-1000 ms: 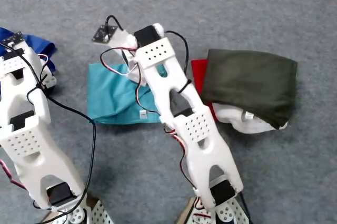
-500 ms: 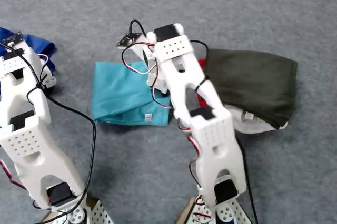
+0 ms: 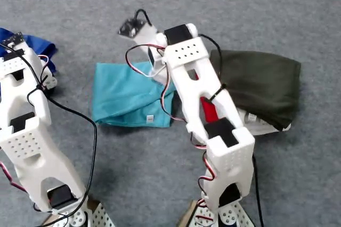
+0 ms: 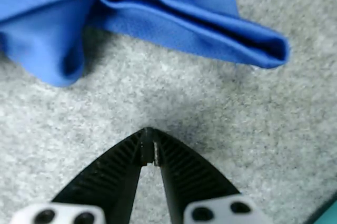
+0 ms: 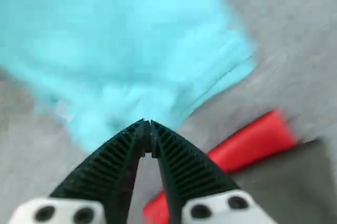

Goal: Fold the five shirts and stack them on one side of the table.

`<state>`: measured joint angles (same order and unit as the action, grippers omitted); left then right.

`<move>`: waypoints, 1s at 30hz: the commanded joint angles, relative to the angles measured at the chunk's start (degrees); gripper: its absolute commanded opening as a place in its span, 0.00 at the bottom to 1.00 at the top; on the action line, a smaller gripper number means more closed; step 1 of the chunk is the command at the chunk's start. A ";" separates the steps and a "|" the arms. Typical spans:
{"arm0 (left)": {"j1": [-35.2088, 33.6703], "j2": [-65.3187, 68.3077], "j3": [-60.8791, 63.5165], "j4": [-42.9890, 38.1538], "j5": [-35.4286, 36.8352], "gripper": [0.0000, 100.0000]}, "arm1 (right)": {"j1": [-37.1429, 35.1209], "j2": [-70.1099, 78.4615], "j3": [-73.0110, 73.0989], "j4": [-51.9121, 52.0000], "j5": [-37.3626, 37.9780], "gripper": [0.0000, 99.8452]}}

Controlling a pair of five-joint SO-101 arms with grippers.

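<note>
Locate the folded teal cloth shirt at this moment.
High view: the folded teal cloth shirt lies flat mid-table, just left of the red shirt and dark olive shirt pile, its right edge under the right arm.

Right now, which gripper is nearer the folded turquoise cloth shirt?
Right. The right gripper hangs over the turquoise shirt; the left gripper is off by the crumpled blue shirt.

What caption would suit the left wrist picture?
Left hand, shut, over the grey table near a crumpled blue shirt.
</note>
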<state>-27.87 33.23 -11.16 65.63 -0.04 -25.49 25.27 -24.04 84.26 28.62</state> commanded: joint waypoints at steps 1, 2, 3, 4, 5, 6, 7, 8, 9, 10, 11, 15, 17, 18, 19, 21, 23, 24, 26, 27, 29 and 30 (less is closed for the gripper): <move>0.62 -0.92 -0.09 -1.58 -0.70 0.02 | -0.92 5.41 -6.55 -6.42 0.35 0.00; 0.62 -0.92 -0.09 -1.58 -0.70 0.02 | -0.92 7.87 -8.40 -6.59 0.35 0.00; 0.62 -0.92 -0.09 -1.58 -0.70 0.02 | -0.92 10.15 -10.33 -6.24 0.26 0.00; 0.62 -0.92 -0.09 -1.58 -0.70 0.02 | -0.92 12.44 -12.26 -5.10 0.26 0.00; 0.62 -0.92 -0.09 -1.58 -0.70 0.02 | -0.92 14.55 -14.55 -3.69 0.26 0.00; 0.62 -0.92 -0.09 -1.58 -0.70 0.02 | -0.92 16.66 -16.66 -1.58 0.26 0.00; 0.62 -0.92 -0.09 -1.58 -0.70 0.02 | -0.92 18.33 -18.86 0.79 0.35 0.00; 0.62 -0.92 -0.09 -1.58 -0.70 0.02 | -0.92 20.00 -21.05 3.60 0.44 0.00; 0.62 -0.92 -0.09 -1.58 -0.70 0.02 | -0.92 21.49 -23.52 6.77 0.44 0.00; 0.62 -0.92 -0.09 -1.58 -0.70 0.02 | -0.92 22.73 -25.98 10.02 0.53 0.00; 0.62 -0.92 -0.09 -1.58 -0.70 0.02 | -0.84 23.78 -28.35 13.01 0.53 0.00; 0.62 -0.92 -0.09 -1.58 -0.70 0.02 | -0.75 23.87 -33.10 18.29 -0.62 0.00; 0.62 -0.92 -0.09 -1.58 -0.70 0.02 | -1.27 20.53 -30.81 18.29 -1.05 0.00; 0.62 -0.92 -0.09 -1.58 -0.70 0.02 | -1.98 18.59 -28.62 18.20 -1.05 0.00; 0.62 -0.92 -0.09 -1.58 -0.70 0.02 | -2.68 16.92 -26.33 18.20 -0.88 0.00; 0.62 -0.92 -0.09 -1.58 -0.70 0.02 | -3.56 13.58 -20.53 18.20 -0.79 0.00; 0.62 -0.92 -0.09 -1.58 -0.70 0.02 | -4.18 10.68 -14.81 18.11 -0.97 0.00; 0.62 -0.92 -0.09 -1.58 -0.79 0.02 | -4.70 9.36 -12.18 18.11 -1.23 0.00; 0.62 -0.92 -0.09 -1.67 -0.79 0.02 | -6.37 6.64 -6.99 18.11 -2.29 0.00; 0.62 -0.92 -0.09 -1.67 -0.79 0.02 | -7.16 5.32 -4.44 18.11 -2.29 0.00; 0.62 -0.92 -0.09 -1.67 -0.79 0.02 | -8.13 2.51 -0.04 18.02 -2.29 0.00; 0.62 -0.92 -0.09 -1.67 -0.79 0.02 | -8.31 1.19 2.15 18.02 -2.29 0.00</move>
<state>-27.87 33.23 -11.16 65.63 -0.40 -32.35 34.15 -26.95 101.23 27.03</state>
